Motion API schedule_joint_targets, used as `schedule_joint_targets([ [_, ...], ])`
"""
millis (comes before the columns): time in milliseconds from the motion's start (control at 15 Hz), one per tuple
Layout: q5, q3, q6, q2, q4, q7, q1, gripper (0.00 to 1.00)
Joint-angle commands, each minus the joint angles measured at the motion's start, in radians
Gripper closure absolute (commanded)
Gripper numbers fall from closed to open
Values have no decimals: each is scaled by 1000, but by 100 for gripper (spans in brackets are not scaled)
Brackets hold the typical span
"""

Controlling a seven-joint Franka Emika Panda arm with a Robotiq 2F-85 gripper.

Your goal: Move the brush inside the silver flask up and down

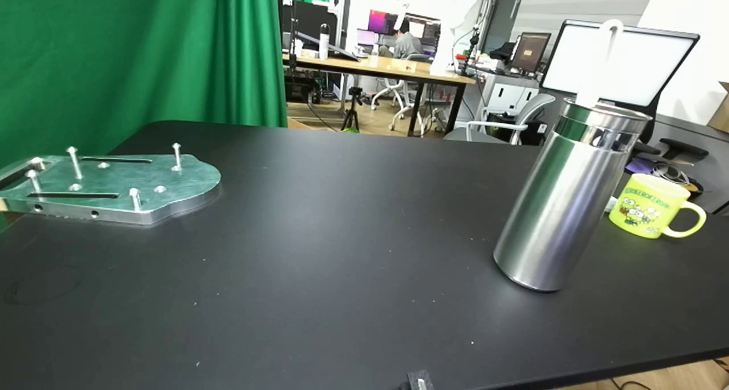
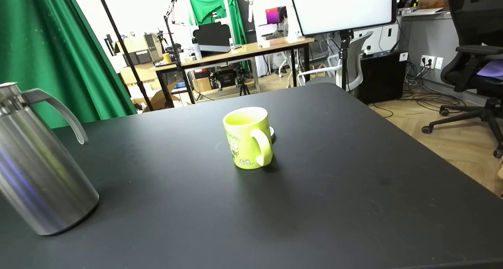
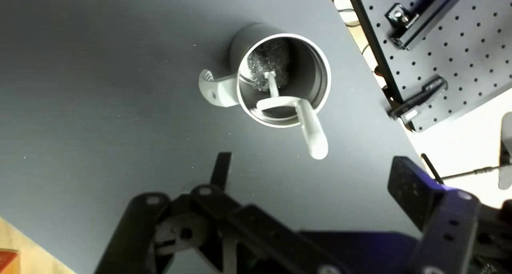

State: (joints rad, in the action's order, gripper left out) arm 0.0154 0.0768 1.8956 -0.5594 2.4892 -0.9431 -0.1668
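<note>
- Green curtain, black table, nothing fancy. In an exterior view the flask stands on its base with the brush in it, white handle poking out the top and hooked at the end. Yellow-green mug sits behind the flask, off to its right.

- Yep. And in an exterior view the flask is partly cut off, but you do get its own grip sticking out on the right, mug well right of the flask. Brush doesn't show there at all.

- Wrist view's the good one. Claw is spread wide, nothing between the fingers. Looking down into the flask you see fuzzy bristles, which the steel hides in both exterior views. From them the brush runs up and its handle crosses the rim, end pointing at the gap between the fingers.

- So the handle's on the flask side of the claw. My guess: move in toward the flask, then pinch. Can't tell how high the fingers are above it tho, neither exterior view catches more than a fingertip of the claw.

- Yeah, height's the sketchy bit imo. Then pump along the brush's own line; drag it sideways and the flask could tip.
</note>
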Motion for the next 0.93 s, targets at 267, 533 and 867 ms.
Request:
schedule_joint_targets([
  [267,-25,-17,54,0,20,-48,-2,0],
  [533,-35,-25,66,-1,28,-33,3,0],
  [867,-29,-20,71,28,44,-35,5,0],
])
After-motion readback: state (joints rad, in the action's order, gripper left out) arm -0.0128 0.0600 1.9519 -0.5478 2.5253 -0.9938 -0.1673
